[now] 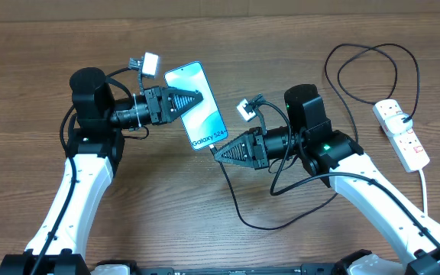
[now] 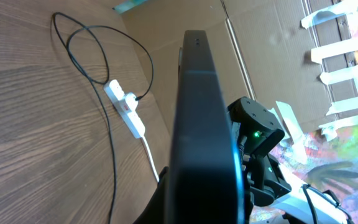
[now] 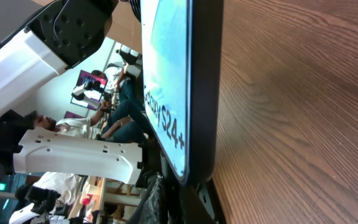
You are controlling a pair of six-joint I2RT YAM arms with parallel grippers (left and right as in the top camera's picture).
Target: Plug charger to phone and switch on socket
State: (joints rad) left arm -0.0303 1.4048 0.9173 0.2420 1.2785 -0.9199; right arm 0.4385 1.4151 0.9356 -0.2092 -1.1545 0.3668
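2 hands meet at the phone, which sits tilted at the centre of the overhead frame above the table. The left hand is clamped on its upper-left edge. The right hand is closed at its lower end, with the charger trailing from there; what it pinches is hidden. The socket lies at the right edge, its switches too small to read.

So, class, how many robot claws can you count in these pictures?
2. The left claw is closed on the phone, at its left edge; the right claw points at its lower end, beside the charger. None seems hidden.
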